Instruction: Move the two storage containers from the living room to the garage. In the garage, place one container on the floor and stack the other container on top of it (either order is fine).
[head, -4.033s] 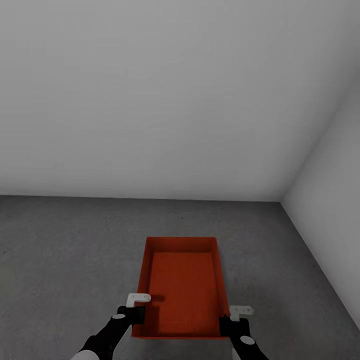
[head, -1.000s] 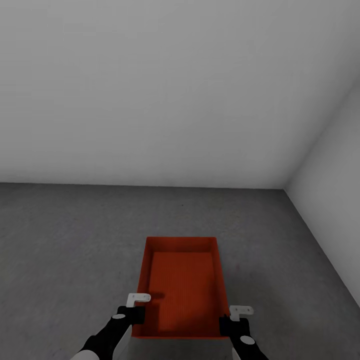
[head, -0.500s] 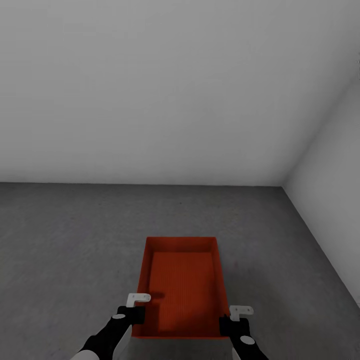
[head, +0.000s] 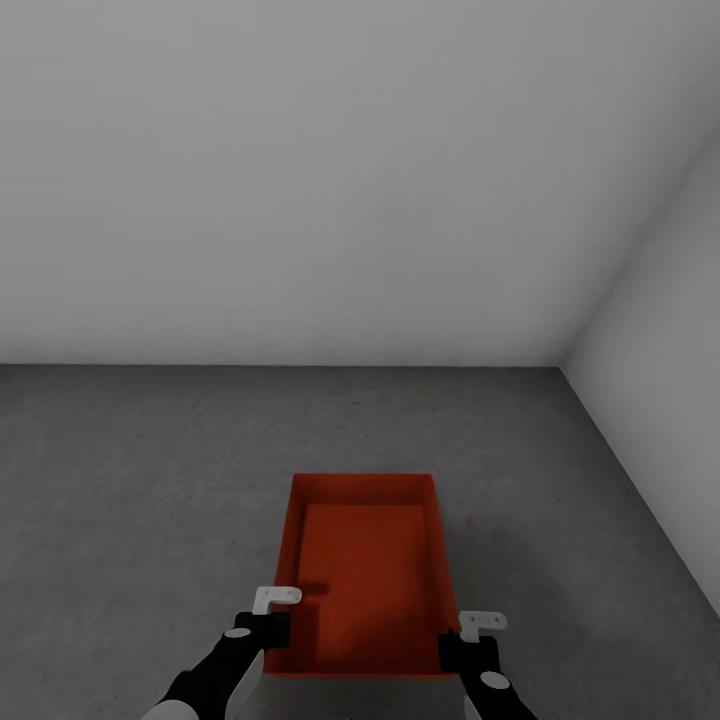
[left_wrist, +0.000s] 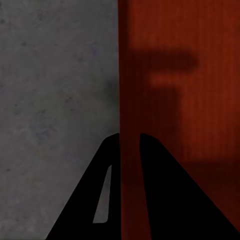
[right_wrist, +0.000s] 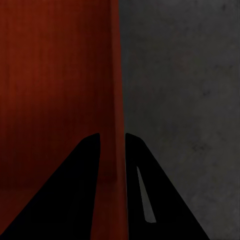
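Container (head: 365, 570) hangs over the garage floor (head: 130, 500), left fingers (left_wrist: 112, 165) and right fingers (right_wrist: 92, 165) each pinching a side wall. Only the view has swung slightly; lowering likely comes next.

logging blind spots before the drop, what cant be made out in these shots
- Storage container: its near wall ends just above the bottom edge of the head view; whether it touches the floor cannot be told.
- Left gripper and right gripper: each straddles a side wall, but the fingertips' contact is lost in dark shadow.
- Arms: cut off by the head view's lower edge.
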